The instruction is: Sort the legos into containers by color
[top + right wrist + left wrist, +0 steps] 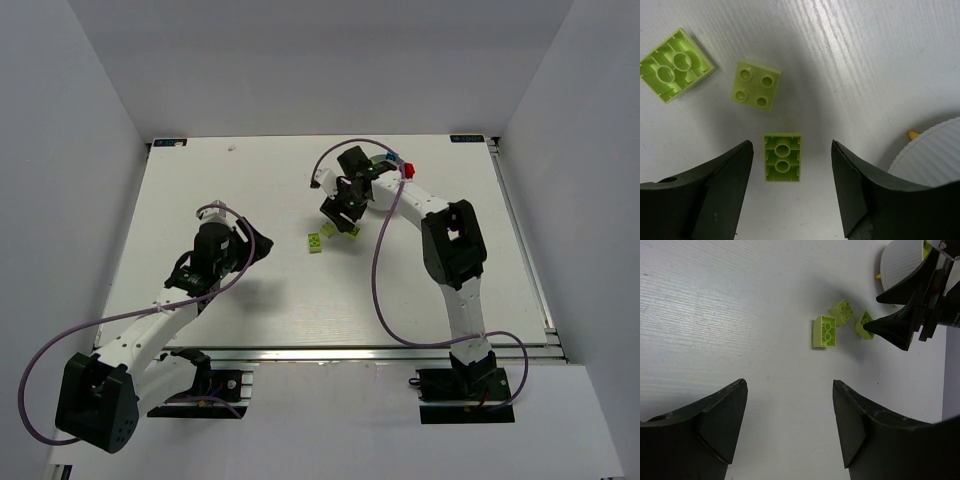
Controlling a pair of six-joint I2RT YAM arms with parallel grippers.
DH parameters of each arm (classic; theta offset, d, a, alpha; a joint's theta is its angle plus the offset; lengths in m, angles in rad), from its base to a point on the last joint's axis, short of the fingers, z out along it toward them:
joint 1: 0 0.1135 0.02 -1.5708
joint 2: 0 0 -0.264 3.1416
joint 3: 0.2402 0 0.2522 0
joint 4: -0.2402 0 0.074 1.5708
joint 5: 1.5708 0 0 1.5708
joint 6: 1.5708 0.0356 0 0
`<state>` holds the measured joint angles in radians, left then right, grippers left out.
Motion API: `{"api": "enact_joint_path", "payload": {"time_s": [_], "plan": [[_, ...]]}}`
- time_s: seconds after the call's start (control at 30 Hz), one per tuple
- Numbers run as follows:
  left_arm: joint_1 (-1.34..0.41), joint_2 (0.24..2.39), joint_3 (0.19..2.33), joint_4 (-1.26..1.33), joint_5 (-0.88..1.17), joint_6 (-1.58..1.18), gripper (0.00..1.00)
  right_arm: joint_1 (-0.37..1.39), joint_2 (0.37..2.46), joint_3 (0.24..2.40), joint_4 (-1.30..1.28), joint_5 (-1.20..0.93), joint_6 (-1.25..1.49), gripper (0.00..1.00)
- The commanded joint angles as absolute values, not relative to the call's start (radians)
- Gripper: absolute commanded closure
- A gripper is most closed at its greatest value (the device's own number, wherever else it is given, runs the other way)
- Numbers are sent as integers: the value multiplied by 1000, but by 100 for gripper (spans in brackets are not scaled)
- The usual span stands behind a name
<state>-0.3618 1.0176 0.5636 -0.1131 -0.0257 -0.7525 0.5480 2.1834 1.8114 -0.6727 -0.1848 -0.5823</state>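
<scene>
hanging over the table (pixel 200 180) in the top view, the right gripper (pixel 345 212) is spread wide just above three lime legos (pixel 328 230); the left gripper (pixel 252 245) hangs well apart, released and empty. from the left wrist, its fingers (pixel 720 420) frame bare table, the lime legos lie ahead, and the white dish (pixel 900 262) sits just behind them. from the right wrist, the open fingers (pixel 720 190) straddle one upturned lego (pixel 782 164) without touching it, two more lie beyond, and the dish rim shows near the right finger.
</scene>
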Motion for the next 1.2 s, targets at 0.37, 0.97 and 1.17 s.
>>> {"api": "enact_joint_path", "payload": {"time_s": [0.37, 0.97, 1.17], "plan": [[-360, 991, 557, -118, -34, -755, 22, 575, 2237, 1841, -687, -118, -606, 44], [-360, 1009, 558, -94, -15, -761, 22, 413, 1814, 1645, -396, -523, -359, 100], [-360, 1022, 557, -78, -6, -768, 22, 258, 1666, 1392, 85, -545, -114, 100]]}}
